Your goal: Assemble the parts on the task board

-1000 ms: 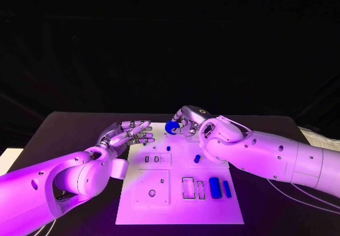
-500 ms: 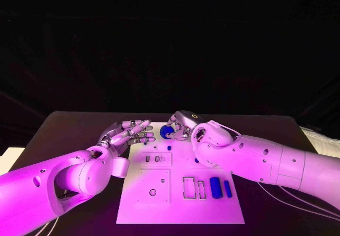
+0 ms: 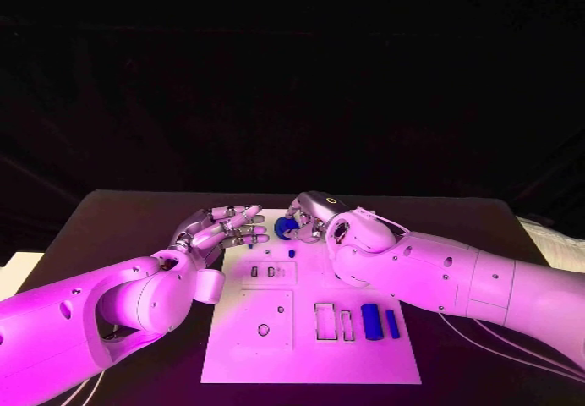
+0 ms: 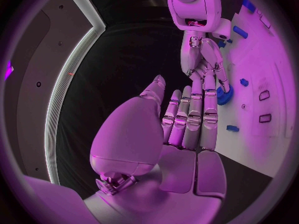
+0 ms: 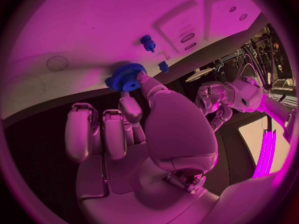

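Observation:
My right hand [image 3: 312,215] pinches a blue toothed gear [image 3: 287,226] at the far edge of the white task board [image 3: 305,355]. The right wrist view shows the gear [image 5: 126,77] between my thumb and a fingertip, right at the board's rim [image 5: 74,45]; I cannot tell whether it touches the board. My left hand [image 3: 226,227] hovers just left of the gear with its fingers stretched out and nothing in them. In the left wrist view my left hand [image 4: 187,119] points toward the gear [image 4: 223,95] and my right hand [image 4: 202,59].
A small blue peg [image 3: 292,252] stands on the board near the gear. Two long blue pieces [image 3: 369,322] lie at the board's near right, beside rectangular slots [image 3: 325,322]. My right forearm [image 3: 427,271] crosses the board's right side. Black table [image 3: 122,220] surrounds the board.
My right hand has carried the gear a little to the left, closer to my left hand. Its forearm now covers the blue piece at mid-board. The left hand has barely moved.

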Robot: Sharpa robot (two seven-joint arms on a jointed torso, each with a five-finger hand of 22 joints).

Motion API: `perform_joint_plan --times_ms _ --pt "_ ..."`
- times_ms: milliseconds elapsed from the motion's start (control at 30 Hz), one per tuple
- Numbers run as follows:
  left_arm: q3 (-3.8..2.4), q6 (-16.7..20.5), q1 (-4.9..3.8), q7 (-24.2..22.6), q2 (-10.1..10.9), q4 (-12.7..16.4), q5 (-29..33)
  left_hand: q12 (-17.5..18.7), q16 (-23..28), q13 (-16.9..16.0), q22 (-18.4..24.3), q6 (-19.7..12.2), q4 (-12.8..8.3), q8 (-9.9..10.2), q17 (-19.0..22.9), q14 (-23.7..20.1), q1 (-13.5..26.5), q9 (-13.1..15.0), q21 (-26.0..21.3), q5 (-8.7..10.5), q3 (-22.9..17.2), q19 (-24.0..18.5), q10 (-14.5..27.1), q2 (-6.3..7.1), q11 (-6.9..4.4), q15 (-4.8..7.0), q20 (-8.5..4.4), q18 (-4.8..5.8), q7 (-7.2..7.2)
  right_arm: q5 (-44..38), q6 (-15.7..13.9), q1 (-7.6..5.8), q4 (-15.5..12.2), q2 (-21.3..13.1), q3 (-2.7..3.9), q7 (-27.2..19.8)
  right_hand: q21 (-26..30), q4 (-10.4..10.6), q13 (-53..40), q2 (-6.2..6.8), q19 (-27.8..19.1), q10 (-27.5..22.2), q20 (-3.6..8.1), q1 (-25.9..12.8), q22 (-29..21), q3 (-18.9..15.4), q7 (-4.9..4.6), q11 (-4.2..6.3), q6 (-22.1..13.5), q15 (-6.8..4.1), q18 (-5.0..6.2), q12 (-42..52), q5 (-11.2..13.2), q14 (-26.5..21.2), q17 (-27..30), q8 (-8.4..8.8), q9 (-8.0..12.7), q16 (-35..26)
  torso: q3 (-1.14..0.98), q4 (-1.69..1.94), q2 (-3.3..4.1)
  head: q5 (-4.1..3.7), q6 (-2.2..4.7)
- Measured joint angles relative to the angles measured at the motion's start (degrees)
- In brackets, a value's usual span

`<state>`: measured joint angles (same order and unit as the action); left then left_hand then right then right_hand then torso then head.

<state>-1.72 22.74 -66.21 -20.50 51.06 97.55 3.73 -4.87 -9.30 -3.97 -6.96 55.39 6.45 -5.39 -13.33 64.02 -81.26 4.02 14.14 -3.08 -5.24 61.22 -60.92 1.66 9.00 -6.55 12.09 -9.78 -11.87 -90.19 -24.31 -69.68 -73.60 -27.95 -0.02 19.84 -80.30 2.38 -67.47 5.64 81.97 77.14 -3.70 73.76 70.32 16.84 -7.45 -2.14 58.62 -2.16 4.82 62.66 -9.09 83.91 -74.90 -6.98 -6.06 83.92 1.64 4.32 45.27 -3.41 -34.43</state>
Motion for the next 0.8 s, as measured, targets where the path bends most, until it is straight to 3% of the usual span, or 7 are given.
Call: perform_joint_plan --times_ms 167,300,500,567,800 --pt "0.00 -0.05 0.00 0.03 0.00 0.04 0.07 0.00 0.00 0.00 0.00 0.00 0.00 0.00 0.00 0.00 0.00 0.00 0.00 0.00 0.00 0.00 0.00 0.00 0.00 0.00 0.00 0.00 0.00 -0.21 0.41 0.00 0.48 0.26 0.00 0.00 0.00 0.17 2.10 0.59 -0.13 -1.68 -0.13 -0.47 -0.37 -0.15 -0.51 -0.61 -2.47 0.00 0.00 -3.07 -0.18 0.00 0.00 1.57 0.52 0.00 0.00 -0.02 -0.01 0.02 0.03" --pt "0.00 -0.10 0.00 0.06 0.08 0.09 0.11 0.00 0.00 0.00 0.00 0.00 0.00 0.00 0.00 0.00 0.00 0.00 0.00 0.00 0.00 0.00 0.00 0.00 0.00 0.00 0.00 0.00 0.00 -0.17 0.75 0.00 0.91 0.29 0.00 0.08 0.00 0.66 5.23 0.78 -0.53 -3.90 -0.53 -0.66 -0.85 -0.63 -1.18 -1.24 -5.47 0.63 0.00 -7.27 0.24 0.01 -0.01 3.30 1.47 0.24 0.01 -0.01 -0.01 -0.09 0.05" --pt "0.00 -0.15 0.00 0.12 0.12 0.13 0.15 0.00 0.00 0.00 0.00 0.00 0.00 0.00 -0.06 0.00 0.00 0.00 0.00 0.00 0.00 0.00 0.00 0.00 0.00 0.00 0.00 -0.01 0.00 0.30 0.75 -0.02 0.74 -0.03 0.01 0.03 0.22 1.93 6.47 1.48 -0.52 -4.51 -0.94 -1.36 -0.98 -1.90 -1.79 -1.62 -6.89 1.05 0.00 -8.76 0.23 0.01 -0.04 3.30 1.96 0.24 0.00 0.00 -0.01 -0.19 0.07" --pt "0.00 -0.18 0.00 0.13 0.13 0.14 0.15 0.00 0.00 0.00 0.00 0.00 0.00 0.00 -0.10 0.00 0.00 0.00 0.00 0.00 0.00 0.00 0.00 0.00 0.00 0.00 0.00 0.00 0.00 0.59 0.53 -0.02 0.25 -0.46 0.01 -0.15 0.22 1.99 6.43 1.48 -0.52 -4.51 -0.94 -1.36 -0.97 -1.96 -1.79 -1.62 -6.89 1.05 0.00 -8.76 -0.80 0.01 -0.04 3.30 1.96 0.24 -0.02 0.01 -0.01 -0.20 0.05" --pt "0.00 -0.24 0.00 0.16 0.30 0.13 0.18 0.00 0.00 0.00 0.00 0.00 0.00 -0.01 -0.09 0.00 0.00 0.00 0.00 0.00 0.00 0.00 0.00 0.00 0.00 0.00 0.00 0.00 0.00 2.42 -1.41 0.15 -3.94 -4.15 0.06 -1.37 0.22 2.15 5.78 1.10 -0.52 -4.18 -0.94 -0.97 -0.69 -2.12 -1.05 -1.29 -5.46 1.05 0.00 -7.91 -3.47 0.01 -0.04 2.79 1.77 0.23 -0.07 -0.02 -0.01 -0.18 -0.04"
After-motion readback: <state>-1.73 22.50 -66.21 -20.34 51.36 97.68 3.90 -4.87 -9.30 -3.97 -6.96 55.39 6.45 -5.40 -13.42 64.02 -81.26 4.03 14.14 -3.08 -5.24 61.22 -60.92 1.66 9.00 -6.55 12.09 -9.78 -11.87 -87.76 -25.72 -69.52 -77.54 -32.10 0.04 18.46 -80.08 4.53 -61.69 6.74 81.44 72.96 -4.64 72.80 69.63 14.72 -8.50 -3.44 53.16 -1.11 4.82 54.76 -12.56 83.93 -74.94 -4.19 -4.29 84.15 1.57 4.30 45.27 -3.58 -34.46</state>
